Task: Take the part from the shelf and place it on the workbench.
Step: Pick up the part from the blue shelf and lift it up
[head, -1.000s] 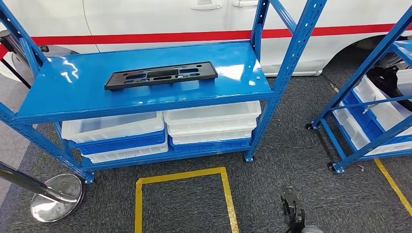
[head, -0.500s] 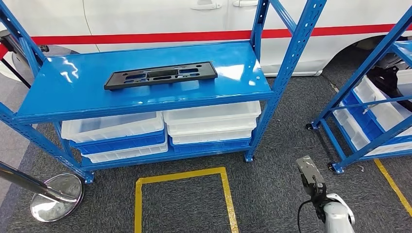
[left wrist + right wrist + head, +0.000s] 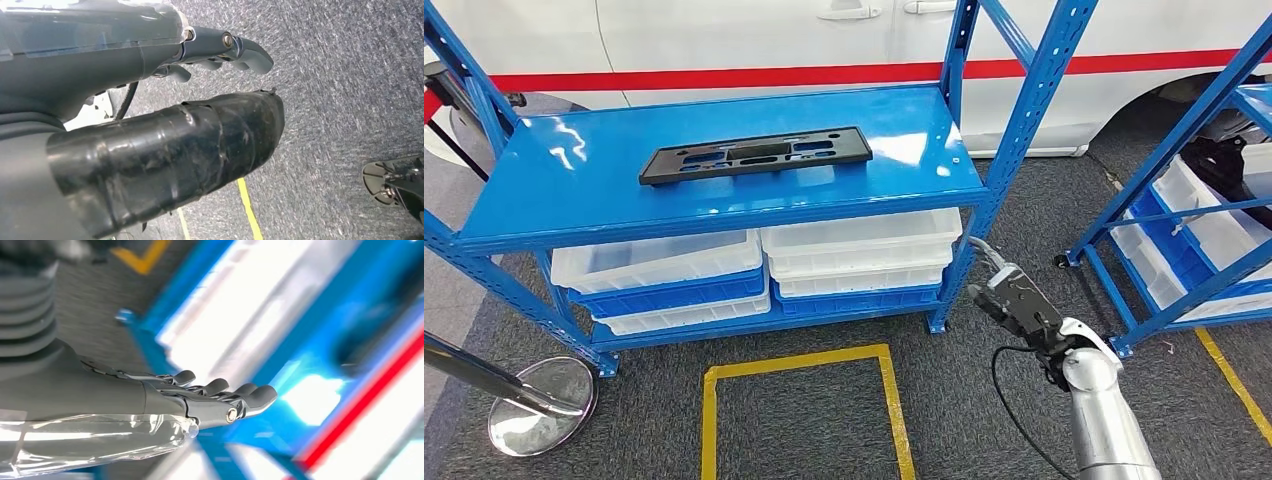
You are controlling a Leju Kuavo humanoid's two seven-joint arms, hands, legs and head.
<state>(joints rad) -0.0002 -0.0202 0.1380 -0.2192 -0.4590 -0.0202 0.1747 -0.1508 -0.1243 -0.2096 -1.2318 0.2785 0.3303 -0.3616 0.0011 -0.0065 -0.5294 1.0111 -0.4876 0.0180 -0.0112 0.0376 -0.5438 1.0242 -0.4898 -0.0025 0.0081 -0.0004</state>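
Note:
A flat black plastic part with several cut-outs lies on the top deck of the blue shelf, near its middle. My right hand is raised in front of the shelf's right front post, below deck level and well right of the part; its fingers are stretched out and hold nothing. My left hand hangs over the grey carpet with its fingers apart and nothing in it.
White and blue bins fill the shelf's lower level. A second blue rack with bins stands at the right. A white car with a red stripe is behind. Yellow floor tape and a chrome stanchion base lie in front.
My right arm has swung up from the bottom edge of the head view and leftward, bringing the hand close to the shelf's right front post. The part has not moved.

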